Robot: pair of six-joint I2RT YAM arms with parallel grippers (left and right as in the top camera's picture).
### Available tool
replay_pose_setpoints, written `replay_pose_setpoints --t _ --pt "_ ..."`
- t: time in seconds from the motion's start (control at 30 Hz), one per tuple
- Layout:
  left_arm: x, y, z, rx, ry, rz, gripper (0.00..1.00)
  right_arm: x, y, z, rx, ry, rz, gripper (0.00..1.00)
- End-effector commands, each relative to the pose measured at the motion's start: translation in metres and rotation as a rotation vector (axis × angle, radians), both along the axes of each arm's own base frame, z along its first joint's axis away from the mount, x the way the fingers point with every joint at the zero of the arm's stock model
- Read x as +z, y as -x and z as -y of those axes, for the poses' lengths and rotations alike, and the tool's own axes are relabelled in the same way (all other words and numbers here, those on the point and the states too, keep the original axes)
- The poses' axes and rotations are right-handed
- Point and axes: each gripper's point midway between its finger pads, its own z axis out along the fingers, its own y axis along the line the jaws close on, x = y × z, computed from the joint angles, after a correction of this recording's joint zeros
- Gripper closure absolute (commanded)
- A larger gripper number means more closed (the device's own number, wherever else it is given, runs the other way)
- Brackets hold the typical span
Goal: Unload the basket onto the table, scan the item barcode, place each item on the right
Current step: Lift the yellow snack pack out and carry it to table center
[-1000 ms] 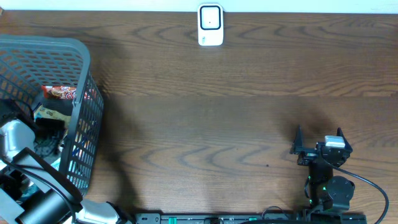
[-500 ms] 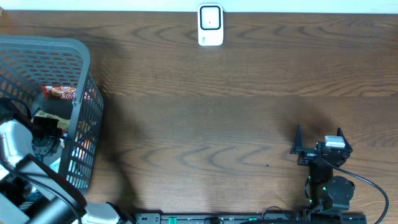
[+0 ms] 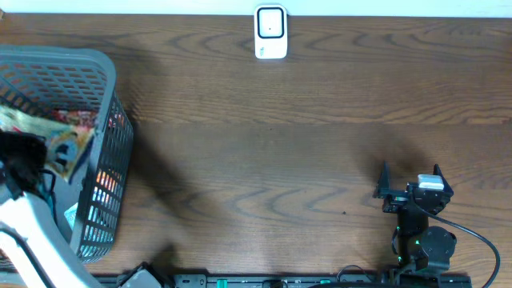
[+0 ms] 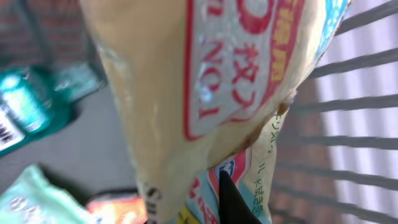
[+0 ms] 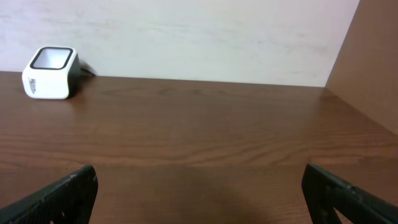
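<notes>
Grasp was made: left end effector (image 3: 28,154) clenched the packet (image 4: 205,81) in the basket (image 3: 112,120); right end effector (image 3: 410,190) stood released. Carry to the scanner (image 3: 270,32) and scan were outstanding.

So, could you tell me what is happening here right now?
The left gripper is in the grey basket, shut on a cream packet with red print. The right gripper sits open near the front edge of the table, holding nothing. The white scanner stands at the far edge, away from both.
</notes>
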Motion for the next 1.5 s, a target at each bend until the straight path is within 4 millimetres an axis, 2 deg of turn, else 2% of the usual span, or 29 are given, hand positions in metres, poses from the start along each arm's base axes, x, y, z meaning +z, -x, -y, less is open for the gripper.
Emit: replay_pose_setpoints --t 0.0,0.1,0.2,0.23,0.37,0.57,0.6,0.67,0.73,0.83,0.97,1.03,1.13,1.33,1.47 --pt "0.073 -0.014 0.020 -0.066 -0.029 0.270 0.93 -0.001 0.000 0.001 0.001 0.012 -0.001 0.01" --pt "0.121 -0.023 0.051 -0.206 -0.042 0.459 0.93 -0.001 0.000 0.000 0.001 0.012 -0.001 0.01" --pt "0.165 -0.028 0.094 -0.418 -0.076 0.615 0.93 -0.001 0.000 0.000 0.001 0.012 -0.001 0.01" --pt "0.174 -0.028 0.110 -0.491 -0.077 0.648 0.93 -0.001 0.000 0.001 0.001 0.012 -0.001 0.01" --pt "0.180 -0.033 0.164 -0.698 -0.059 0.672 0.93 -0.001 0.000 0.001 0.001 0.012 -0.001 0.01" --pt "0.158 -0.052 0.254 -1.001 -0.008 0.622 0.93 -0.001 0.000 0.001 0.001 0.012 -0.001 0.01" --pt "0.149 -0.056 0.270 -1.040 0.007 0.593 0.93 -0.001 0.000 0.001 0.001 0.012 -0.001 0.01" --pt "0.133 -0.061 0.291 -1.088 0.014 0.538 0.93 -0.001 0.000 0.001 0.001 0.012 -0.001 0.01" --pt "0.106 -0.065 0.314 -1.146 0.017 0.445 0.93 -0.001 0.000 0.001 0.001 0.012 -0.001 0.01" --pt "0.060 -0.064 0.347 -1.245 0.019 0.280 0.93 -0.001 0.000 0.001 0.001 0.012 -0.001 0.01" --pt "-0.008 -0.061 0.381 -1.310 0.035 0.037 0.93 -0.001 0.000 0.001 0.001 0.012 -0.001 0.01" --pt "-0.036 -0.060 0.394 -1.336 0.041 -0.046 0.93 -0.001 0.000 0.001 0.001 0.012 -0.001 0.01" --pt "-0.076 -0.060 0.405 -1.351 0.031 -0.170 0.93 -0.001 0.000 0.001 0.001 0.012 -0.001 0.01" --pt "-0.155 -0.055 0.414 -1.357 0.019 -0.404 0.93 -0.001 0.000 0.001 0.001 0.012 -0.001 0.01" --pt "-0.186 -0.051 0.411 -1.348 0.025 -0.495 0.93 -0.001 0.000 0.001 0.001 0.012 -0.001 0.01"
